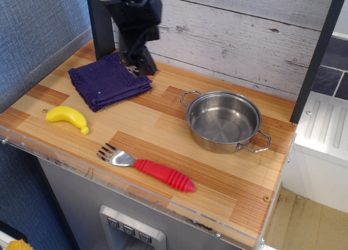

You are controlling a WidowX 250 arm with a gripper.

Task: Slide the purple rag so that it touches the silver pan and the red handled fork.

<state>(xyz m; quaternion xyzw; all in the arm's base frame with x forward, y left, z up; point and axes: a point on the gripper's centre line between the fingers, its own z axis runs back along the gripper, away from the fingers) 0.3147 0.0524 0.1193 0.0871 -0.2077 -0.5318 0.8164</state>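
Your gripper point(139, 67) hangs at the back right corner of the purple rag point(109, 79); whether its jaws are apart or touching the cloth, you cannot tell. On the table point(228, 179) you have one rag at back left, one silver pan point(224, 122), one red handled fork point(147, 168), one banana point(67, 118)

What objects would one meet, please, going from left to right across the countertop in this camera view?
Yellow banana → purple rag → red handled fork → silver pan.
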